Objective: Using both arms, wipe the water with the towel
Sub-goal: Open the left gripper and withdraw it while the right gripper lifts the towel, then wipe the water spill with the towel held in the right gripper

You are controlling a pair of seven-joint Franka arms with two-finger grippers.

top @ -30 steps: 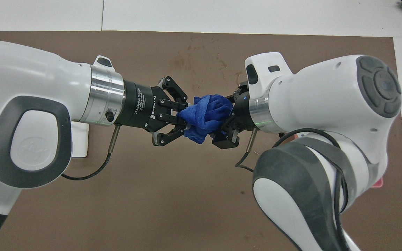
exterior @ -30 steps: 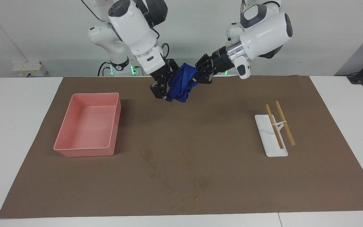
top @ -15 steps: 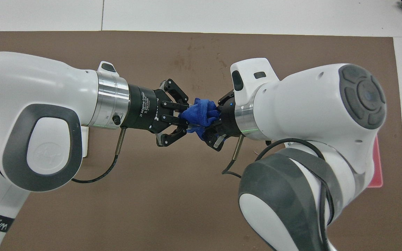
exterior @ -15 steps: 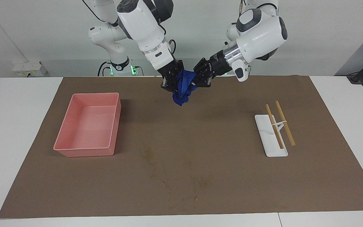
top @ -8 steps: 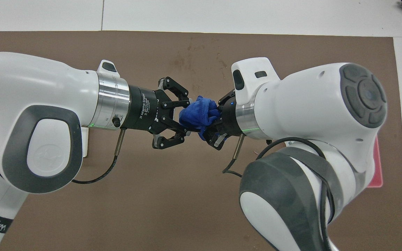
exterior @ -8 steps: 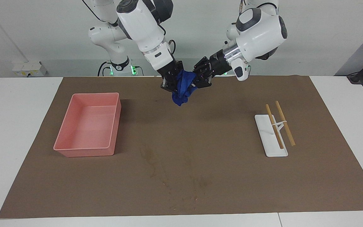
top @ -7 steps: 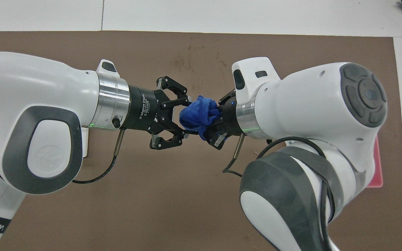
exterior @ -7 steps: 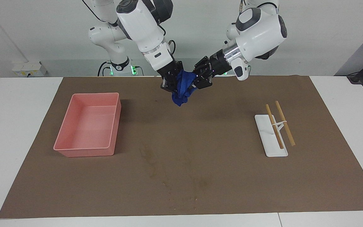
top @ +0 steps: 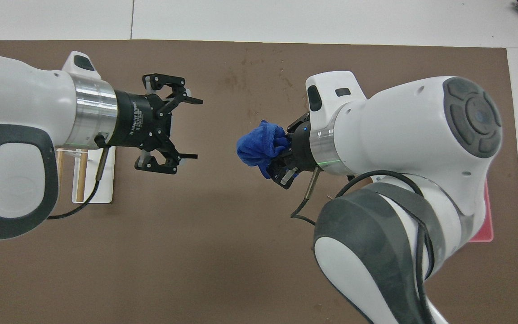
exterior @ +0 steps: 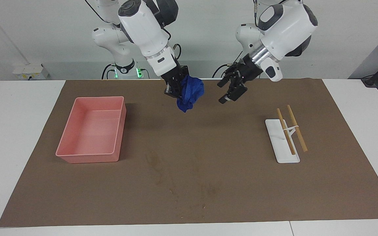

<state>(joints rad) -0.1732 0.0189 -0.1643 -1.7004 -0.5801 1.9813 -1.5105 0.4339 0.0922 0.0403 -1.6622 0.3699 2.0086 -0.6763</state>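
Because the right gripper (exterior: 177, 88) alone clamps the towel (exterior: 190, 91), the facing view shows the blue bundle hanging free under its fingers, above the brown mat (exterior: 228, 183) and clear of it. The water (exterior: 179, 183) lies as faint blotches well apart from that gripper, farther from the robots, so the cloth likely has to be carried there. Overhead, the left gripper (top: 186, 129) hovers near the towel (top: 259, 146) with jaws spread wide and empty, apparently leaving the cloth to its partner.

In the overhead view the right arm covers most of the shallow pink plastic tray (top: 484, 211); the crumpled royal-blue cloth (top: 259, 146) hides the right pincer's (top: 273, 163) fingertips.
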